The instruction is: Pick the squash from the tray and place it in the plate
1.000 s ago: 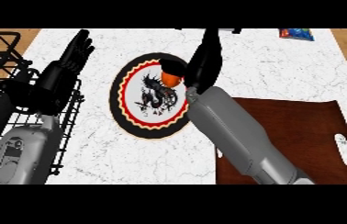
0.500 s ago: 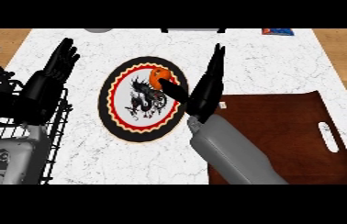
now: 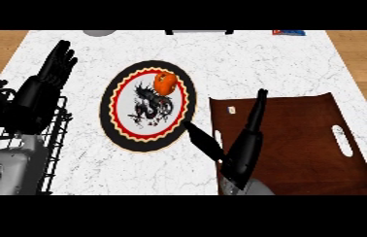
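Right hand (image 3: pixel 243 151) over the near-left corner of the brown tray (image 3: pixel 305 134), fingers (image 3: pixel 257 112) straight and together, thumb stuck out toward the plate (image 3: pixel 108 119), nothing held. Orange squash (image 3: pixel 166 82) up and to the left of those fingers, well apart from them, lying on the far part of the round plate beside its dragon picture. Plate just left of the fingers, on the white table (image 3: pixel 287 66). Left hand (image 3: pixel 46 88) at the view's left edge, fingers straight and up, empty, above a wire rack (image 3: pixel 60 134).
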Available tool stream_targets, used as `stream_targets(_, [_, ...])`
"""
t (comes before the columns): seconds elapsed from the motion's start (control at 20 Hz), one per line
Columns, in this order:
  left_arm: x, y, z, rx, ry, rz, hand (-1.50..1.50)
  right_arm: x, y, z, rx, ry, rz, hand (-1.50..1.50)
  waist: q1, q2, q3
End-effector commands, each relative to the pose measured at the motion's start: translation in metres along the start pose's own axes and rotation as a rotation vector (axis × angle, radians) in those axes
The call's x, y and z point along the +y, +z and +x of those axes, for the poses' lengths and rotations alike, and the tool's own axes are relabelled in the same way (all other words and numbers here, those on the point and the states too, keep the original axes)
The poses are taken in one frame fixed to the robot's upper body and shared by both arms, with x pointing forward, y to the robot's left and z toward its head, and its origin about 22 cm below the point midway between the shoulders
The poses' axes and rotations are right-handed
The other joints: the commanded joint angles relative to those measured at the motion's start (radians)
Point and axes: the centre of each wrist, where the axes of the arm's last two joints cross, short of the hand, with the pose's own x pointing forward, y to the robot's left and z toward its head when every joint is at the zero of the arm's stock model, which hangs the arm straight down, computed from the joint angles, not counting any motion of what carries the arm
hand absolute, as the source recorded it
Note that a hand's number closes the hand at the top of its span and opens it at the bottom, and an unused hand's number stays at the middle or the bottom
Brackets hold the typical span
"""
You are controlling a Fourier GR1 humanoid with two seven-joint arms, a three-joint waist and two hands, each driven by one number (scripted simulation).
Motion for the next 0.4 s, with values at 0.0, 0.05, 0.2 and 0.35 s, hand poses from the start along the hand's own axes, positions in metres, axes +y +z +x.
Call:
stream_targets(0.0, [0.005, -0.002, -0.007, 0.014, -0.013, -0.005, 0.0, -0.04, 0.021, 0.003, 0.007, 0.033, 0.009, -1.5, -0.001, 0.002, 0.0])
stream_targets(0.05, [-0.002, 0.014, -0.001, 0.002, -0.013, -0.008, 0.0, -0.045, 0.034, -0.008, 0.003, 0.021, 0.007, -1.5, 0.006, 0.002, 0.0])
stream_targets(0.2, [-0.007, -0.006, 0.012, 0.001, 0.0, 0.017, 0.0, -0.074, 0.033, -0.002, -0.025, 0.051, 0.012, -1.5, 0.002, 0.003, 0.0])
stream_targets(0.35, [0.008, 0.002, -0.01, 0.002, -0.02, -0.015, 0.0, -0.077, 0.035, -0.021, -0.029, 0.104, -0.029, -1.5, 0.006, 0.005, 0.0])
